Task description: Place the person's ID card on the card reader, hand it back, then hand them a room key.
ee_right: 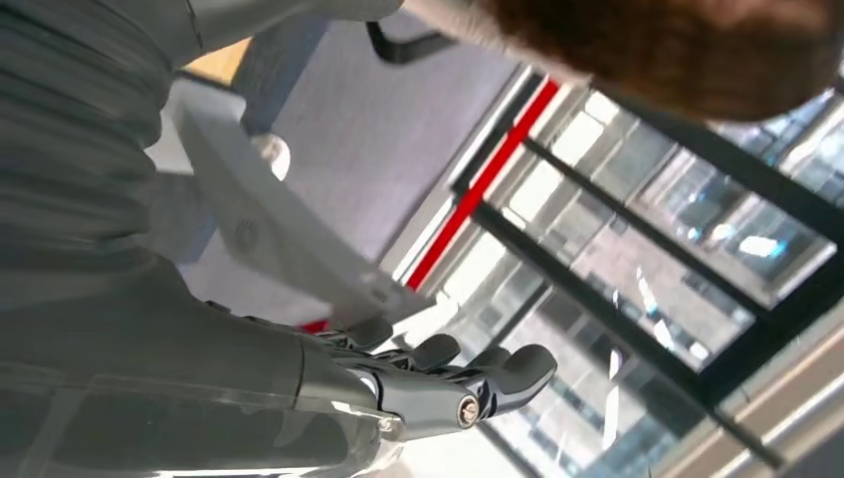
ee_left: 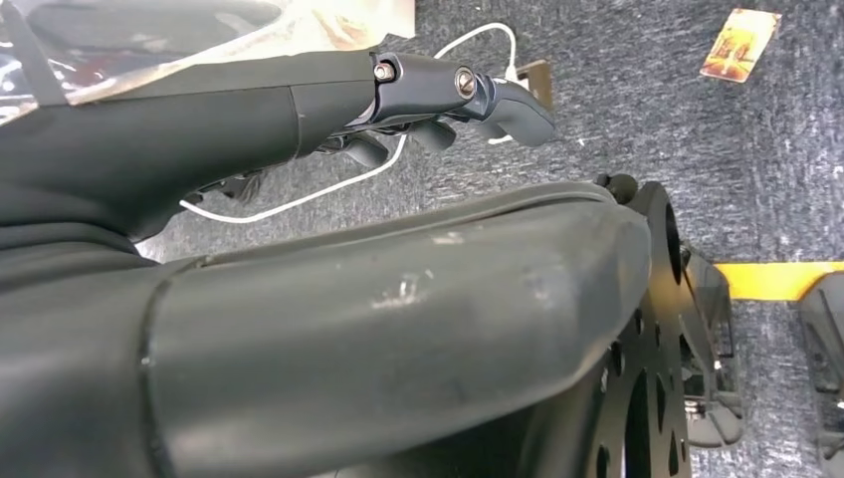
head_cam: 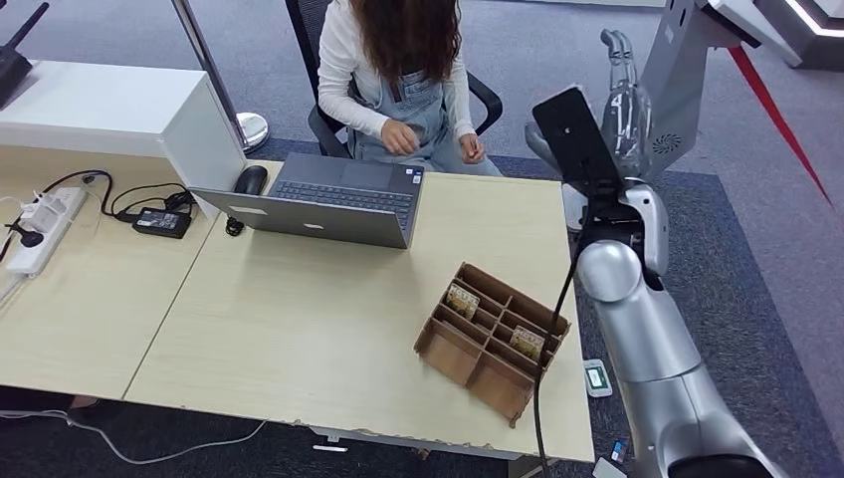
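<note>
The task looks to be at its very beginning. The right hand [head_cam: 622, 110] is raised beside the far right corner of the table [head_cam: 299, 329], its fingers pointing upward, and in the right wrist view its fingers [ee_right: 478, 373] are loosely spread with nothing between them. The left hand [ee_left: 438, 100] hangs low over the grey carpet; its fingers are a little curled and apart, and it also holds nothing. I cannot find the ID card on the table or in a robot hand; the person keeps both hands close to the body behind the laptop [head_cam: 328, 204], and whether they hold the card is too small to tell. A card reader I cannot identify with certainty. The room keys seem to be the small cards [head_cam: 463, 299] standing in the compartments of the cardboard box [head_cam: 488, 344] at the near right of the table, untouched. So, by my judgement, receiving the ID card, reading it, returning it and giving a key are all left to do.
</note>
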{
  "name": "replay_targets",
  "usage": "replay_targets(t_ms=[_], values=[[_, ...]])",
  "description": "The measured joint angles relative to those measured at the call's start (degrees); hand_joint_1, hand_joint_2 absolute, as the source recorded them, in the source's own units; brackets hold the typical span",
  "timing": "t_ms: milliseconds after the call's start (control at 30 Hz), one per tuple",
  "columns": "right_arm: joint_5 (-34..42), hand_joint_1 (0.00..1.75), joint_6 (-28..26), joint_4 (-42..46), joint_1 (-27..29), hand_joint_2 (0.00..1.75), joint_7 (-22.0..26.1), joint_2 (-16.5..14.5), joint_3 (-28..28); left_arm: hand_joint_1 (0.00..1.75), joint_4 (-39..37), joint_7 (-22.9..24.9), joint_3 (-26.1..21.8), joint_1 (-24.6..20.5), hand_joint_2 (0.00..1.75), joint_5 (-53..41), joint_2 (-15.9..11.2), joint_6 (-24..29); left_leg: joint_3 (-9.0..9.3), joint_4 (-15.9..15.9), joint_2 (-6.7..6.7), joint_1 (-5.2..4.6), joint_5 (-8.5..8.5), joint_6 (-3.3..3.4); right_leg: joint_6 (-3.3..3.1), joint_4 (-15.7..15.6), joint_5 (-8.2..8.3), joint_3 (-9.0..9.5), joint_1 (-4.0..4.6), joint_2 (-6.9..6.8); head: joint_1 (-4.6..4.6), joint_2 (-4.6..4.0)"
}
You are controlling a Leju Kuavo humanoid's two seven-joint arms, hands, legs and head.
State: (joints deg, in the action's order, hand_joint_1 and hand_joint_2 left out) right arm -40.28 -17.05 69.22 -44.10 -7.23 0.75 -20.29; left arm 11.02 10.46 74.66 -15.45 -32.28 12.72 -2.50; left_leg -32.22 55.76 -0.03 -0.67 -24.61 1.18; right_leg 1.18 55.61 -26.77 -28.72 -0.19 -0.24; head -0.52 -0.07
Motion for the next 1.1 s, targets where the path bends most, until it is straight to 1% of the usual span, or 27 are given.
replay_targets(t_ms=[67,133,233,333,433,600,733,867,967,1100], values=[[-0.09,0.00,-1.62,-0.79,0.34,1.75,2.12,1.65,2.23,0.00,0.00,0.39,0.00,0.00,0.00,0.00,0.01,-0.05,-0.01,0.00,0.01,-0.02,0.00,0.00,0.00,0.00,0.01,0.00,0.01,0.01,0.00,0.00],[-0.05,0.00,-3.28,-1.96,0.49,1.75,2.96,3.15,4.55,0.00,0.00,0.72,0.00,0.00,0.00,0.05,0.01,-0.19,-0.01,0.00,0.02,-0.05,0.00,0.00,0.01,0.00,0.01,-0.01,0.02,0.03,0.00,0.00],[0.26,0.00,-5.39,-3.05,0.98,1.75,1.27,4.99,7.75,0.00,0.00,1.24,-0.03,-0.01,0.00,0.28,-0.01,-0.50,0.00,0.01,0.03,-0.06,0.00,0.01,0.01,0.00,0.01,-0.01,-0.01,0.03,0.00,0.00],[0.89,0.00,-6.25,-3.17,2.32,1.75,-1.31,6.48,11.17,0.00,-0.02,1.69,-0.13,-0.01,0.00,0.49,-0.02,-0.64,0.00,0.02,0.00,-0.05,0.00,0.01,0.02,0.00,0.01,0.00,-0.02,0.01,-0.01,0.00],[1.88,0.00,-4.90,-2.04,4.41,1.75,-3.24,7.92,13.96,0.00,-0.02,1.85,-0.26,0.00,0.00,0.54,-0.04,-0.65,0.02,0.03,0.01,-0.05,-0.01,0.01,0.02,-0.01,0.01,-0.02,-0.03,0.03,-0.01,0.00],[2.89,0.00,1.30,3.30,10.62,1.75,-4.58,11.59,19.69,0.00,-0.02,2.10,-0.35,0.05,0.00,0.51,-0.02,-0.46,-0.02,0.03,-0.19,-0.02,-0.04,0.05,0.07,-0.06,-0.03,0.06,-0.04,-0.18,0.00,0.00],[2.72,0.00,2.19,5.82,13.85,1.75,-4.18,13.00,24.66,0.00,-0.02,2.31,-0.36,0.04,0.00,0.43,-0.02,-0.41,-0.01,0.01,-0.02,-0.05,-0.05,0.06,0.06,-0.06,-0.02,0.02,-0.03,0.04,0.00,0.00],[2.42,0.00,2.18,6.34,16.19,1.75,-3.35,13.72,28.07,0.00,-0.02,2.53,-0.37,0.01,0.00,0.33,-0.02,-0.36,0.01,0.01,0.00,-0.05,-0.05,0.06,0.06,-0.06,-0.02,0.03,-0.03,0.03,0.00,0.00],[3.58,0.00,2.23,6.32,17.61,1.75,-1.92,13.86,30.25,0.00,-0.02,2.72,-0.37,0.01,0.00,0.31,0.00,-0.23,0.01,0.01,-0.01,-0.06,-0.05,0.06,0.06,-0.06,-0.01,0.04,-0.02,0.03,0.00,0.00],[8.53,0.00,4.82,6.21,18.53,1.75,2.72,13.31,32.01,0.00,-0.02,3.13,-0.39,-0.06,0.00,0.18,-0.02,-0.09,0.01,0.00,0.00,-0.06,-0.05,0.06,0.06,-0.06,-0.01,0.05,-0.01,0.05,0.00,0.00]])
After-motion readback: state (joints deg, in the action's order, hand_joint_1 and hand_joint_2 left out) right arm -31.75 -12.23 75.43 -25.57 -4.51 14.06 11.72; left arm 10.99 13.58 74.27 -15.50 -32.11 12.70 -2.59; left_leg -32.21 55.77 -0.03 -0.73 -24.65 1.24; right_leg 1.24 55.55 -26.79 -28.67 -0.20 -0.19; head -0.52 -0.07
